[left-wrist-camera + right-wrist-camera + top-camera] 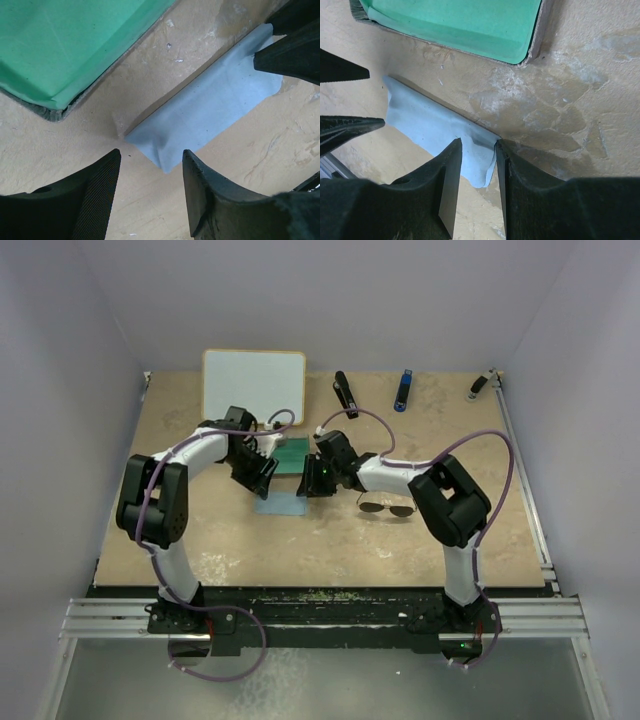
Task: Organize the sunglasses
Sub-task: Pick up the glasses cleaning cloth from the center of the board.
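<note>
The sunglasses (386, 507) lie on the table under my right arm's forearm, lenses dark, thin wire frame; neither wrist view shows them. The grey case (290, 455) lies open with its green lining up (75, 45) (460, 25). A light-blue cloth (282, 502) lies folded into a strip in front of it (210, 107) (430, 127). My left gripper (262, 472) (151, 160) is open, one end of the cloth just beyond its fingertips. My right gripper (312, 478) (478, 145) stands narrowly open, straddling the bunched other end.
A whiteboard (253, 383) lies at the back left. Three marker-like items lie along the back: a black one (345, 393), a blue one (402, 390), one at the right corner (481, 385). A metal rail (525, 480) runs along the right edge.
</note>
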{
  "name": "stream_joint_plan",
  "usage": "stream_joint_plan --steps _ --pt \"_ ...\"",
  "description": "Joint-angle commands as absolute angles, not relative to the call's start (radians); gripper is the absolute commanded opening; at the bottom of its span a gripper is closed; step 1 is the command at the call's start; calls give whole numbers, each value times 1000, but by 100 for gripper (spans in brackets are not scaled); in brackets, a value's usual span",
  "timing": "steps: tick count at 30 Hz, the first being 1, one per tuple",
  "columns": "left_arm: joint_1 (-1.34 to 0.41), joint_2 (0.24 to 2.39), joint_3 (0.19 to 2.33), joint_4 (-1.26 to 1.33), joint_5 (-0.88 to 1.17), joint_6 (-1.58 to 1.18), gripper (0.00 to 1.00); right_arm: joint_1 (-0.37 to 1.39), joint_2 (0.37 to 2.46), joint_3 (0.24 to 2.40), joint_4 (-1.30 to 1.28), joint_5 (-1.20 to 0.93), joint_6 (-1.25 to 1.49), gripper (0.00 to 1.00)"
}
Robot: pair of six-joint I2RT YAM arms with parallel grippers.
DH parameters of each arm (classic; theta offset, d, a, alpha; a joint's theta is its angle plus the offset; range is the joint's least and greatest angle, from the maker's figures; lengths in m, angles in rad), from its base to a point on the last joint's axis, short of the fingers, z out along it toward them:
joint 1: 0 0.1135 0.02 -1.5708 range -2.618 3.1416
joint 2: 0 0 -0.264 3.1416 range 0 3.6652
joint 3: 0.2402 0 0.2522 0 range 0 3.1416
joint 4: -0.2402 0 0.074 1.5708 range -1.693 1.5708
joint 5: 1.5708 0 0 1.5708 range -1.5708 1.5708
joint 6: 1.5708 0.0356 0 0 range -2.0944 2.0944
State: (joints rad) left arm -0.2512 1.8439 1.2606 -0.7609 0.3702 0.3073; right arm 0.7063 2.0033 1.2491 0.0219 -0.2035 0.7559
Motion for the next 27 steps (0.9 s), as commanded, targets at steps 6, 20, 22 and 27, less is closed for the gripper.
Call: stream_joint_plan --steps 6,20,22,27 --pt "-233 1821 1262 -699 355 342 57 711 1979 1220 -9 -214 735 38" --pt "-233 1875 1240 -646 326 400 55 711 1992 1241 -32 -187 724 37" --pt "-233 1884 1239 -644 331 400 54 710 1991 1241 -35 -183 724 37" --pt "-233 1896 1227 -648 370 408 48 710 1994 1242 -37 -183 723 37"
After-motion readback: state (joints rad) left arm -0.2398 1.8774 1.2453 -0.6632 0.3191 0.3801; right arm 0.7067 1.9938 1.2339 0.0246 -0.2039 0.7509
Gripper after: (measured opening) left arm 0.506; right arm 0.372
